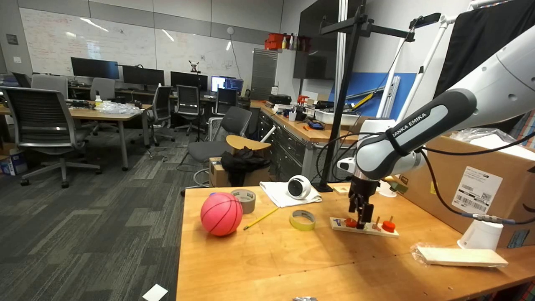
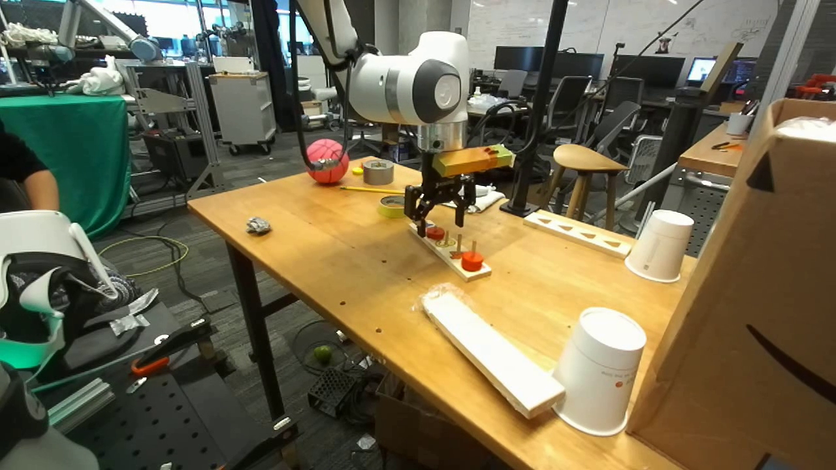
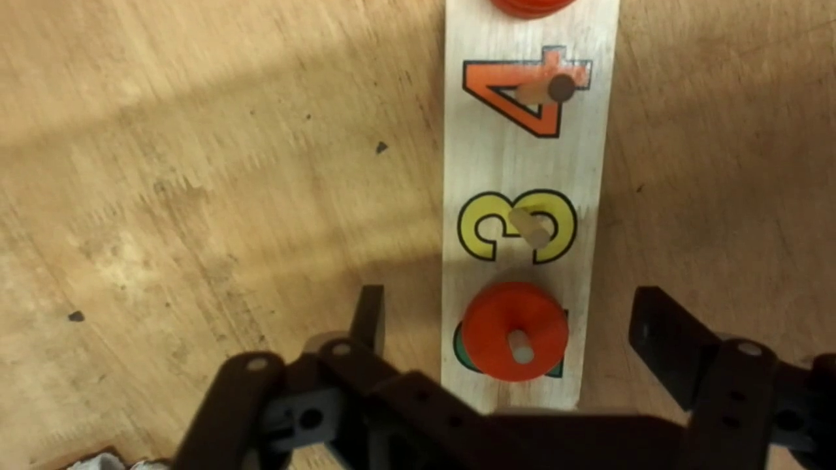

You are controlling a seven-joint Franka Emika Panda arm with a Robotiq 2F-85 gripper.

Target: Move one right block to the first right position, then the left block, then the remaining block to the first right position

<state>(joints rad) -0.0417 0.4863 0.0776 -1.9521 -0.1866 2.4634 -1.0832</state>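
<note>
fingers [image 3: 667, 346] wide apart | red block [image 3: 493, 329] on peg [image 3: 520, 346] seen between | gap either side

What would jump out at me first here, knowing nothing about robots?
Probably the pink basketball, near the edge of the wooden table and close to a roll of gray tape. Then the big white robot arm stretched over that table; in the wrist view, its open gripper frames a red block on a board painted with numbers.
</note>
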